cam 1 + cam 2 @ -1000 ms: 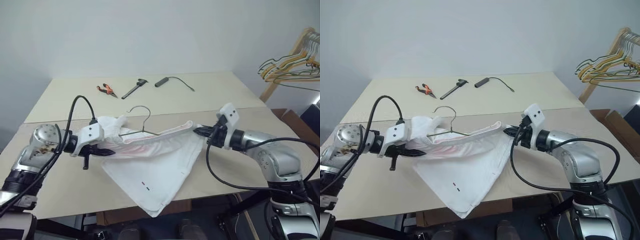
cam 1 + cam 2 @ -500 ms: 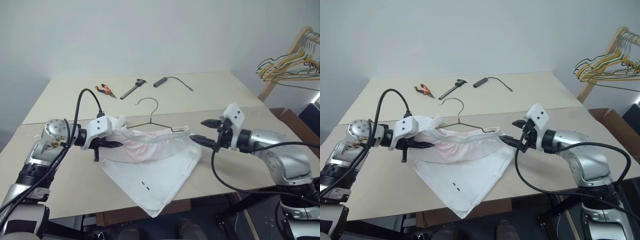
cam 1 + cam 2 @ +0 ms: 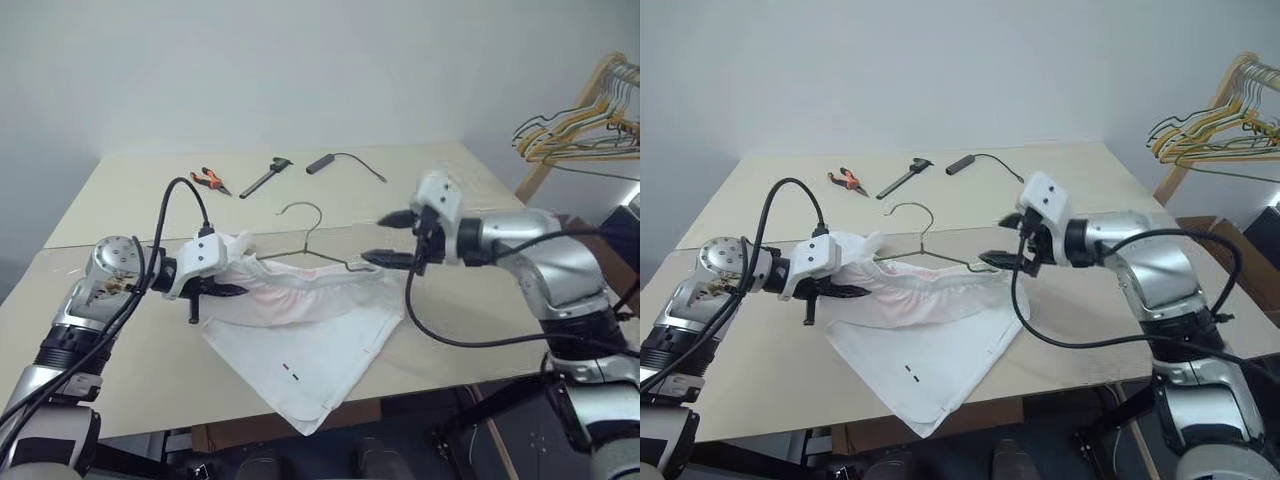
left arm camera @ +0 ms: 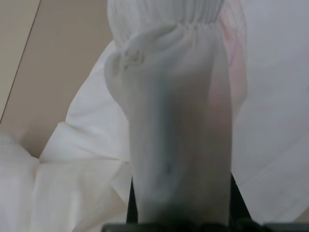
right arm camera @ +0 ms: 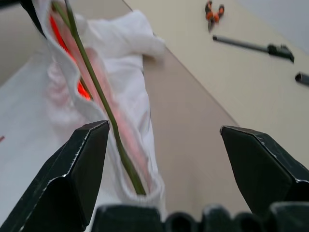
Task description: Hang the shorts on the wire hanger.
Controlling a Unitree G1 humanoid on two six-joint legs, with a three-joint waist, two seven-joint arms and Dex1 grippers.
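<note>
So in the left eye view, the shorts [image 3: 305, 335] lie in the lower middle of the frame on the tan worktop [image 3: 130, 370], one leg hanging over the near edge. The hanger [image 3: 318, 245] sits at frame centre, its wire running inside the waistband and the hook poking up above the cloth. Left pincer [image 3: 218, 291], at middle left, is clamped tight on the left end of the waistband. Right pincer [image 3: 392, 238], right of centre, has its fingers spread wide and holds nothing, hovering just above the right end of the waistband. Pliers [image 3: 212, 180] and a couple of dark tools lie along the top of the worktop; a bunch of yellowish hangers [image 3: 580, 135] hangs at the upper right.

Left wrist view: white gathered waistband draped right over the closed fingers.

Right wrist view: two black fingers [image 5: 79, 166] well apart, with the olive wire passing between them inside the pink-lined waistband.
</note>
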